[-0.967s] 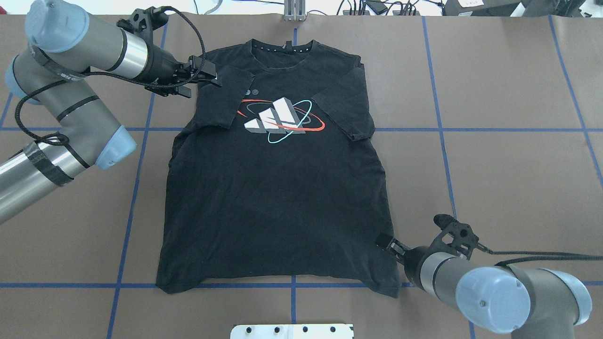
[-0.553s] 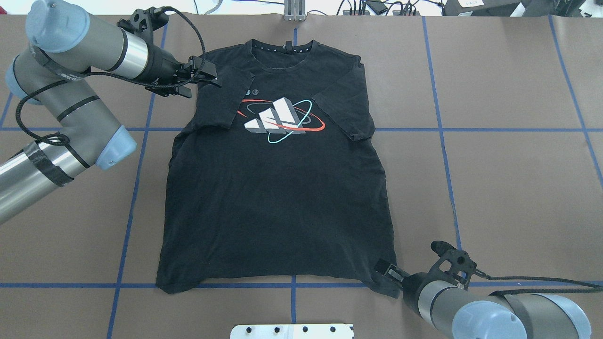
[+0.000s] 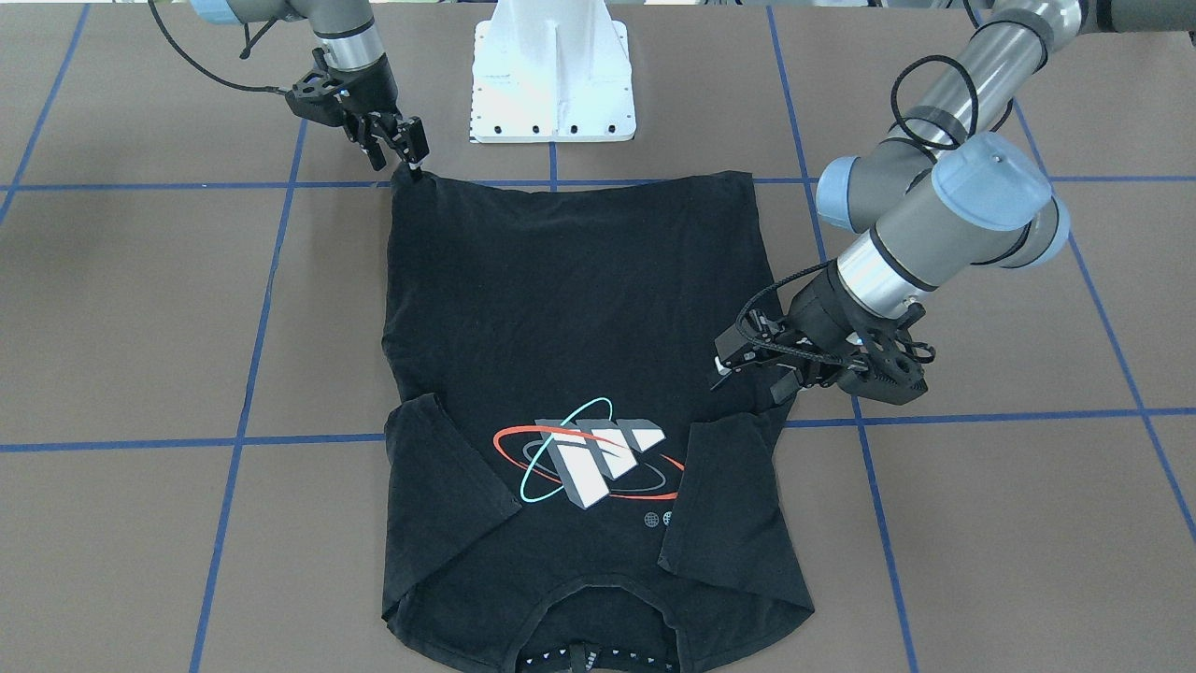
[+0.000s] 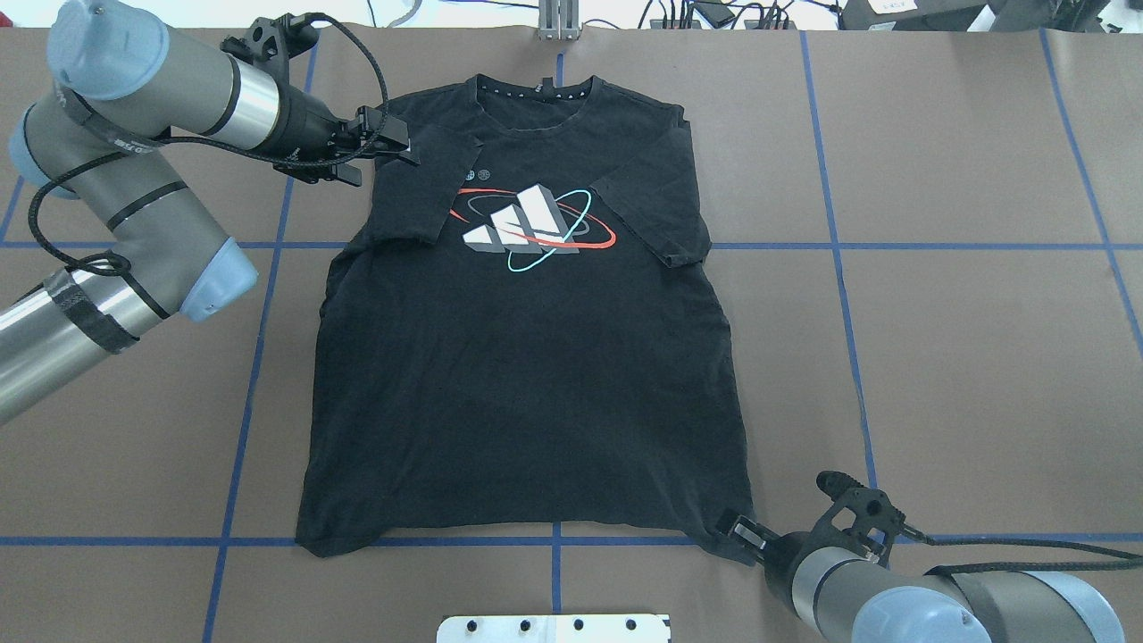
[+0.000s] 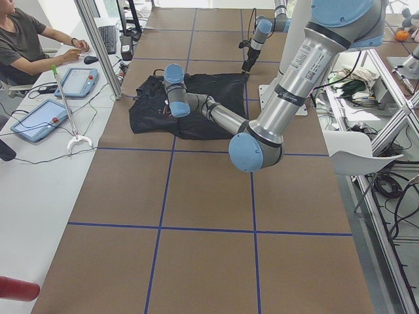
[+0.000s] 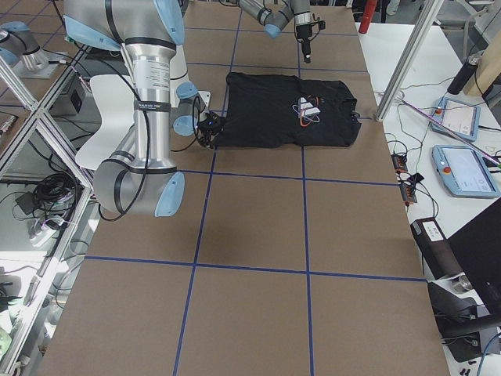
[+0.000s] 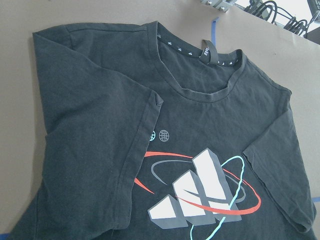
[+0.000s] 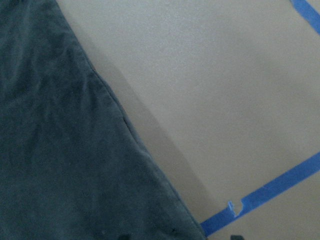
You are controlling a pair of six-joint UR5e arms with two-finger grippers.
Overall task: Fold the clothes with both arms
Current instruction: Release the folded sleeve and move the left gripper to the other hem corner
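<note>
The black T-shirt (image 4: 527, 375) lies flat and print up on the brown bench (image 4: 964, 339), both sleeves folded in over the chest. The left gripper (image 4: 411, 150) hovers beside the folded sleeve, jaws open. The right gripper (image 4: 732, 529) sits at the hem corner on its side, jaws apart

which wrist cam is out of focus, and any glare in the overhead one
Right wrist view: soft, the T-shirt edge and the blue tape are blurred. Left wrist view: sharp, the print is crisp. Overhead view: even light, no glare on the T-shirt.
</note>
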